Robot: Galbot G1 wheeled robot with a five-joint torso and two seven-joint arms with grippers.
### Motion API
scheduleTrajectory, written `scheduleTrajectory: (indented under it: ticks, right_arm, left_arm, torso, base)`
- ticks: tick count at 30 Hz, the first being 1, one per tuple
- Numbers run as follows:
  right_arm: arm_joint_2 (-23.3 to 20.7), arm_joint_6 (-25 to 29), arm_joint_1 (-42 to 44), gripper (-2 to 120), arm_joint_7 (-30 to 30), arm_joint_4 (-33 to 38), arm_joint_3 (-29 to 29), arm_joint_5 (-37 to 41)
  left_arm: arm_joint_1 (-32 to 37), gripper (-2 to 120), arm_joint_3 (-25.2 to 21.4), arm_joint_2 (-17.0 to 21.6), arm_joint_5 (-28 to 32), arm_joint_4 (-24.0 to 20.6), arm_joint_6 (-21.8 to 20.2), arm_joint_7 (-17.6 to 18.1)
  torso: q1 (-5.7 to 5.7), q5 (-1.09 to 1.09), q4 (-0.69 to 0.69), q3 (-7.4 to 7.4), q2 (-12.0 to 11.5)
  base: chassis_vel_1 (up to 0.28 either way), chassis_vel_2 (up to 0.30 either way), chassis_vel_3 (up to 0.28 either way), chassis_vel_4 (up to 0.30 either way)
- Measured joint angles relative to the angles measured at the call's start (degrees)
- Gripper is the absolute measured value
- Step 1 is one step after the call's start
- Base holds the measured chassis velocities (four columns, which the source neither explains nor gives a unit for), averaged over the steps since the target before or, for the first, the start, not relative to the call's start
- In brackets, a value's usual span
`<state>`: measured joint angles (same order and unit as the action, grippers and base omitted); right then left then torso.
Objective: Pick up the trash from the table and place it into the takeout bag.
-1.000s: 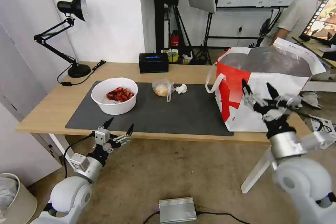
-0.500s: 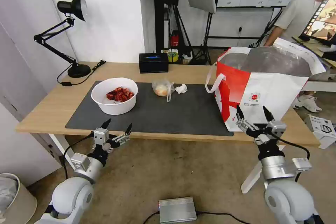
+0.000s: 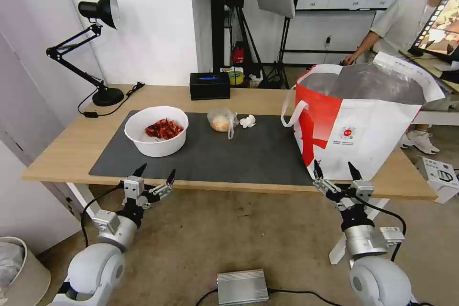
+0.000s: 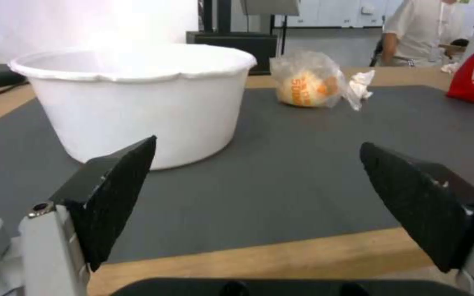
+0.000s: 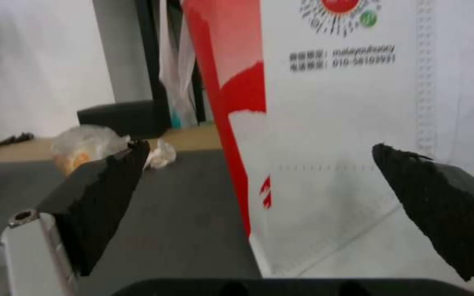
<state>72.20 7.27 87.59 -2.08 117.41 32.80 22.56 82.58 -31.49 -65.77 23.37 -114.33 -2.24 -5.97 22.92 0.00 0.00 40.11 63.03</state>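
So right now both arms are hanging low in front of the table (image 3: 71,146), neither one touching anything. The left gripper (image 3: 154,175) sits just below the near edge in front of the white bowl of red shells (image 3: 156,130), fingers spread wide with nothing between them, and the right gripper (image 3: 332,171) is the same deal, spread and bare, right at the foot of the takeout bag (image 3: 377,129). 3 bits of trash are on the dark mat (image 3: 248,158): the bowl toward the left, then the clear bag with bun (image 3: 221,121) and the crumpled white tissue (image 3: 247,121) just beside each other near the middle, well apart from the bowl. My guess on handling: the bowl looks like thin, stiff plastic, light, and it stands upright with its mouth up, so I'd pinch the rim and keep it level or the shells tip out. From the left wrist view the bowl (image 4: 138,98) has a wavy lip that should give decent purchase. The bun bag (image 4: 308,80) is soft and slippery film, lying slumped with its loose end pointing toward the tissue, so grab the gathered film, not the bun. The tissue is featherlight, any pinch works. The tote stands upright at the table's right end, mouth open upward, long side running left to right.
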Motion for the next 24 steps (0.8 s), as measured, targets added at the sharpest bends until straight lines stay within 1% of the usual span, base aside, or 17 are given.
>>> scheduleTrajectory:
  ticks: [9, 19, 24]
  right_arm:
    - [0.18, -2.34, 0.91, 100, 0.17, 1.17, -0.53, -1.42]
    - [0.29, -2.63, 0.58, 100, 0.36, 1.11, -1.01, -1.64]
    - [-0.30, -2.96, -1.13, 100, 0.87, 0.29, -2.54, -1.02]
  left_arm:
    - [0.43, 100, -0.29, 0.32, 0.36, -0.04, 0.22, -1.11]
    - [0.55, 100, -0.33, 0.42, 0.47, 0.08, 0.51, -1.30]
    - [0.68, 100, -0.37, 0.24, 0.49, 0.17, 0.80, -1.29]
  torso:
    - [0.00, 0.00, 0.00, 0.00, 0.00]
    - [0.00, 0.00, 0.00, 0.00, 0.00]
    - [0.00, 0.00, 0.00, 0.00, 0.00]
  base:
    - [0.000, 0.000, 0.000, 0.000]
    - [0.000, 0.000, 0.000, 0.000]
    - [0.000, 0.000, 0.000, 0.000]
